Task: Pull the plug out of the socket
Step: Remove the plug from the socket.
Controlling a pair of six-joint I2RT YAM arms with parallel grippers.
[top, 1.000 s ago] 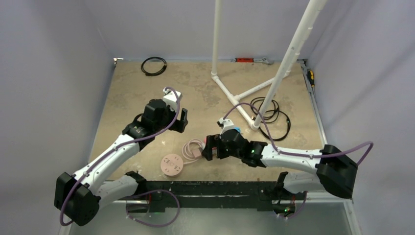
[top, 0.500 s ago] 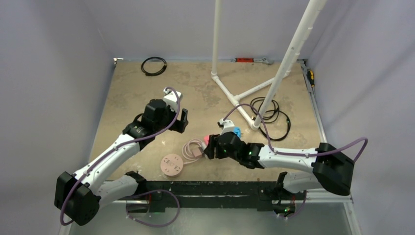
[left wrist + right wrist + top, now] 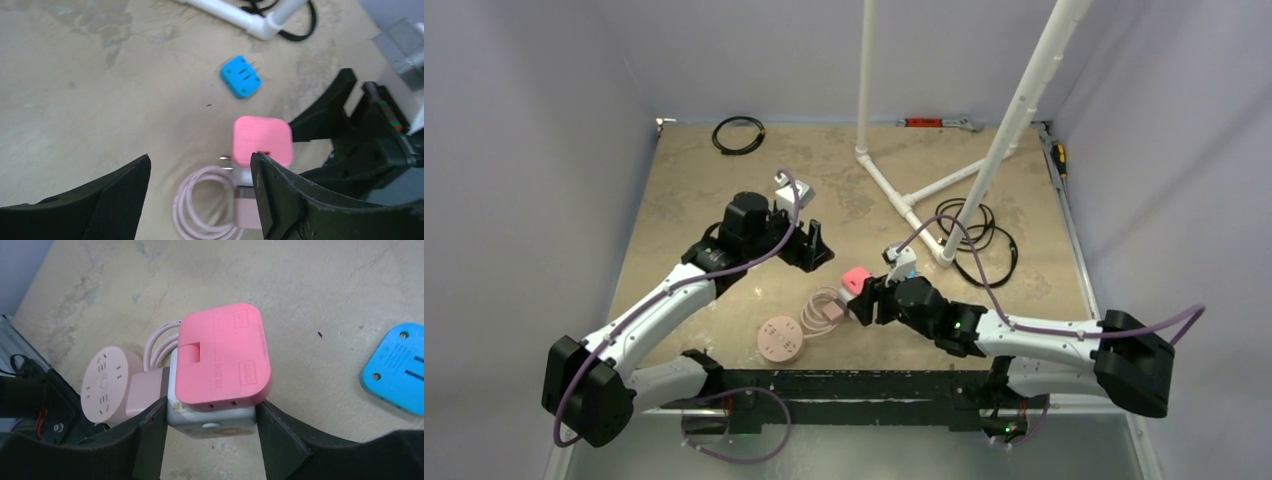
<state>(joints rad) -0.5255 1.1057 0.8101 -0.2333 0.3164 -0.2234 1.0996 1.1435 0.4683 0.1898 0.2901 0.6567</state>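
The plug (image 3: 855, 279), a flat pink rounded square, is near the front middle of the tabletop (image 3: 674, 200), at the tip of the right pincer (image 3: 865, 298). The left pincer (image 3: 813, 246) hangs just behind it, apart from it. A coiled pink cable (image 3: 821, 311) and a round pink disc (image 3: 778, 338) lie just to its left.

From the left wrist, the plug (image 3: 262, 141) sits on top of the socket (image 3: 243, 176), whose white body barely shows. The left pincer (image 3: 200, 165) is spread wide and holds nothing. A blue adapter (image 3: 241, 83) lies farther off.

From the right wrist, the plug (image 3: 225, 357) is seated flat on the socket (image 3: 215, 421). The right pincer (image 3: 210, 412) clamps the socket, its fingers (image 3: 150, 437) touching the cube's two sides.
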